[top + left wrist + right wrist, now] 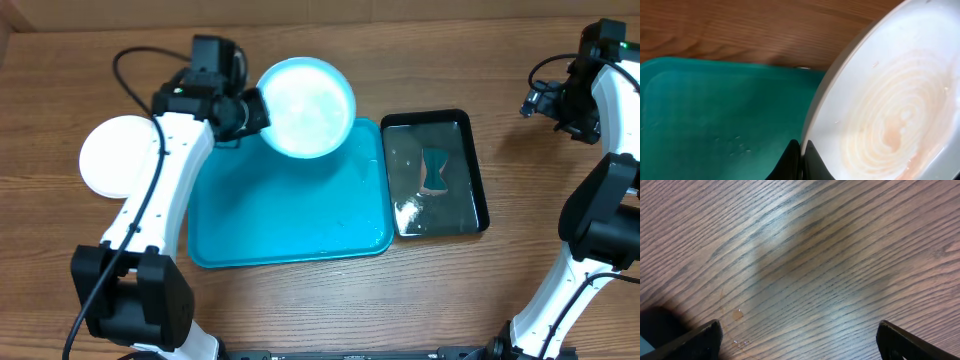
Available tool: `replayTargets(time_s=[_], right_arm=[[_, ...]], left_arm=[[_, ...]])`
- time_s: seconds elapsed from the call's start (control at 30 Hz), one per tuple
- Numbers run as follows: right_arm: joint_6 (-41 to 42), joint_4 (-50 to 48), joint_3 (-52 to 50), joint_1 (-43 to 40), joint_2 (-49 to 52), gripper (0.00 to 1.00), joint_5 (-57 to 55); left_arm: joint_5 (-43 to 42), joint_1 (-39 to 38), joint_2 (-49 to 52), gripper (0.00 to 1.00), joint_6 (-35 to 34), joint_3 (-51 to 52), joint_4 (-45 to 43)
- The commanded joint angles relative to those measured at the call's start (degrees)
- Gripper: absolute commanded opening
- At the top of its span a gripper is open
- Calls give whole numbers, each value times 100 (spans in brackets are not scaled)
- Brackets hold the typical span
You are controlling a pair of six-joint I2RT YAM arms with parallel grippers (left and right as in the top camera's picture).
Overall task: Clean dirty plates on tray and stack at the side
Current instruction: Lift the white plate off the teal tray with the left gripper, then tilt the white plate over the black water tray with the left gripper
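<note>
Left gripper [801,149] clamped on plate [890,95] rim, tray [715,120] under the fingers. Right gripper [799,339] wide open, table [815,255] between its fingers.

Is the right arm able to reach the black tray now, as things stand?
Probably yes. The right tool is open and empty, near the black tray, and nothing stands between them; the left tool holds the white plate farther left.
</note>
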State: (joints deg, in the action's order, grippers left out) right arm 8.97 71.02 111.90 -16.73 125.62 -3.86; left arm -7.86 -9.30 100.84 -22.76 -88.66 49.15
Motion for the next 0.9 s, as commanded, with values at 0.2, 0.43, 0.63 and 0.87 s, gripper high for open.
replayTargets(time_s=[0.2,0.43,0.63,0.87], right_arm=[[15,-31,66,0,-175,100,-37],[15,-31,66,0,-175,100,-37],[15,-31,66,0,-175,100,-37],[15,-31,66,0,-175,100,-37]], left_arm=[[1703,-1967,-83,4,-214,-221,-949],[3801,-3340,-83,4,363,-221,-1532],[6006,-4435,-83,4,1591,-223,-1888],[8220,-5429,-83,4,3469,-223,-3200]])
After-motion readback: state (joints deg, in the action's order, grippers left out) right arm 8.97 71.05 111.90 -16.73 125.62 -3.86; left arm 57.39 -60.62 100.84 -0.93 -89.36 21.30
